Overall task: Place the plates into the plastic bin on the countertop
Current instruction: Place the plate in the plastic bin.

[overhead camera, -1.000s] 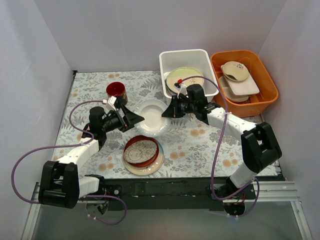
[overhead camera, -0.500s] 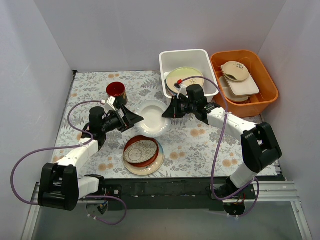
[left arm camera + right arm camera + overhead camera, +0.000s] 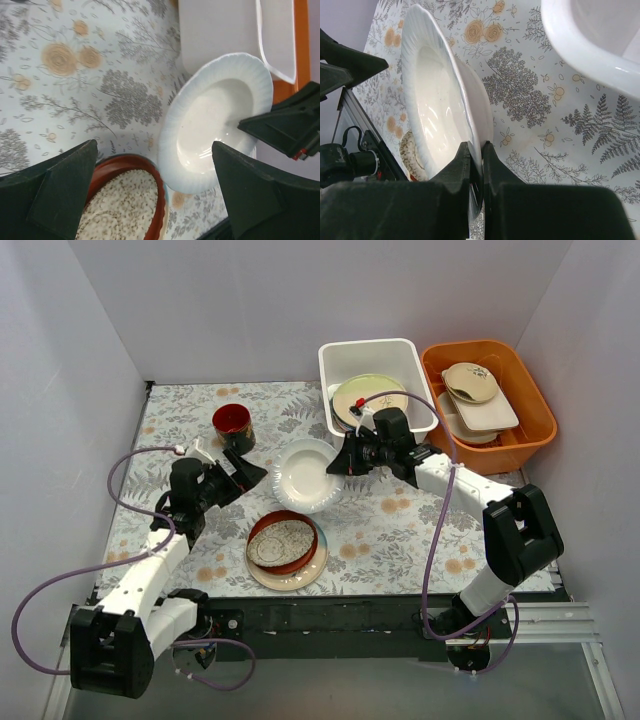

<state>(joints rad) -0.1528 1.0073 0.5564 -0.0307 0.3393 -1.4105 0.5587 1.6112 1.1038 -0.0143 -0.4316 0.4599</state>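
The left end effector (image 3: 248,472) has let go of the white plate (image 3: 303,476) and drawn back toward the left. Its jaws now stand fully apart and clear of the rim, where a second ago they reached it. The left arm (image 3: 150,560) has folded back nearer its base. The plate now tips up on edge above the surface (image 3: 190,430), pinched only by the right end effector (image 3: 340,465).

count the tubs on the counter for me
2. The white plastic bin sits at the back of the countertop with plates in it. The orange tub stands beside it, to its right, holding beige and white dishes. None looks hidden.
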